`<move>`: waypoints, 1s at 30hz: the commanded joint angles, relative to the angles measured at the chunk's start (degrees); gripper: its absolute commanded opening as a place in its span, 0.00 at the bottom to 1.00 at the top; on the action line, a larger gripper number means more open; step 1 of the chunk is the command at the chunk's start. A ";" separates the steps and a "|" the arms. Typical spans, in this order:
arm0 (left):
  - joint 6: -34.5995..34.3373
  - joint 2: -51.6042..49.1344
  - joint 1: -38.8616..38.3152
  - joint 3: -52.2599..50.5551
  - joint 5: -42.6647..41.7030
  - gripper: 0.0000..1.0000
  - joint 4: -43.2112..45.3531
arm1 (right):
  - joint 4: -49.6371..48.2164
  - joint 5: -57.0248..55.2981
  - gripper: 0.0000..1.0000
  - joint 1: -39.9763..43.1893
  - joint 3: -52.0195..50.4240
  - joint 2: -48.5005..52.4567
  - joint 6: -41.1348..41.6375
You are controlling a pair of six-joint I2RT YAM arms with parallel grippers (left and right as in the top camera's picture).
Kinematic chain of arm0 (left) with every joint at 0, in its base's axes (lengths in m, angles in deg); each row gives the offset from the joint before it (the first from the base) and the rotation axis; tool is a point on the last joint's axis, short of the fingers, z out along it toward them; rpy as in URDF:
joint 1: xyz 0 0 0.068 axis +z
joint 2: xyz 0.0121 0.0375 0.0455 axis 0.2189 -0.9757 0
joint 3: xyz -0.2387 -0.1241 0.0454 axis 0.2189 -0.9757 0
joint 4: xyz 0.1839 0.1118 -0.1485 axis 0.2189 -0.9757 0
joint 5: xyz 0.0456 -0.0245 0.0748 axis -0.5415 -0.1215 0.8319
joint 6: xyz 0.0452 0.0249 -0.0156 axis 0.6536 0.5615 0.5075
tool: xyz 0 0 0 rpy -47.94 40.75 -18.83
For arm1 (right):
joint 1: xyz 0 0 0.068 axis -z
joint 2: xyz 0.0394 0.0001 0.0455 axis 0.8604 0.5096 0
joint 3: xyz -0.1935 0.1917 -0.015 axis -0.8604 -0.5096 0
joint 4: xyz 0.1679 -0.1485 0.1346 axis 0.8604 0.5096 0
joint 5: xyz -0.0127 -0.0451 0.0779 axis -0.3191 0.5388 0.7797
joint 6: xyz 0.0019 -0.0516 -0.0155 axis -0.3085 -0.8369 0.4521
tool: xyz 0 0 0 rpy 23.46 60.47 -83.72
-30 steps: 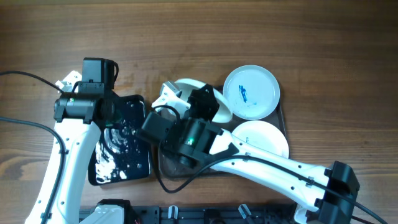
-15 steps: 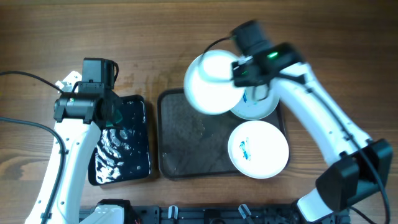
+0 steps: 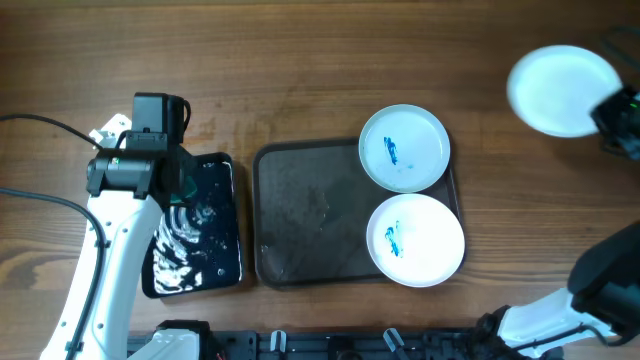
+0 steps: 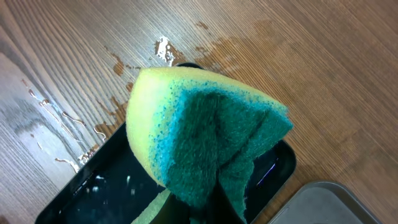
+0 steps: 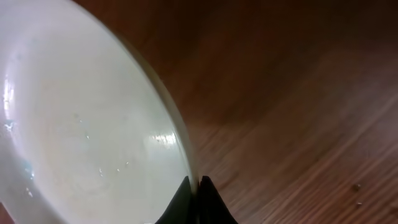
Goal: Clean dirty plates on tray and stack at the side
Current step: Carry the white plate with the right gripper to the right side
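The dark tray (image 3: pixel 300 220) holds a pale blue plate (image 3: pixel 404 148) at its back right and a white plate (image 3: pixel 415 240) at its front right, each with a blue smear. My right gripper (image 3: pixel 605 110) is shut on the rim of a third white plate (image 3: pixel 560 88), wet with no smear, held over the table at the far right; it fills the left part of the right wrist view (image 5: pixel 87 124). My left gripper (image 3: pixel 175 185) is shut on a yellow and green sponge (image 4: pixel 205 140) above the small black tray (image 3: pixel 200 250).
The glossy black tray holds soapy water (image 3: pixel 180 255) and stands left of the dark tray. Water drops lie on the wood (image 4: pixel 74 149) beside it. The right arm's base (image 3: pixel 560 320) stands at the front right.
My right arm has swung from the tray to the far right, carrying the white plate with it. The left arm and sponge have stayed over the black tray.
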 commanded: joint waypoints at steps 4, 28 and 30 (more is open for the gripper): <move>0.92 -0.24 0.26 1.22 0.76 0.04 0.20 | 0.15 -4.76 0.04 1.27 0.39 8.52 3.06; 0.87 -0.24 0.26 1.22 0.74 0.04 -0.24 | 3.32 6.95 0.48 -4.35 -0.83 3.98 -6.12; 0.87 -0.24 0.26 1.22 0.74 0.04 -0.22 | 3.37 11.13 0.45 -9.31 -0.83 1.81 -11.52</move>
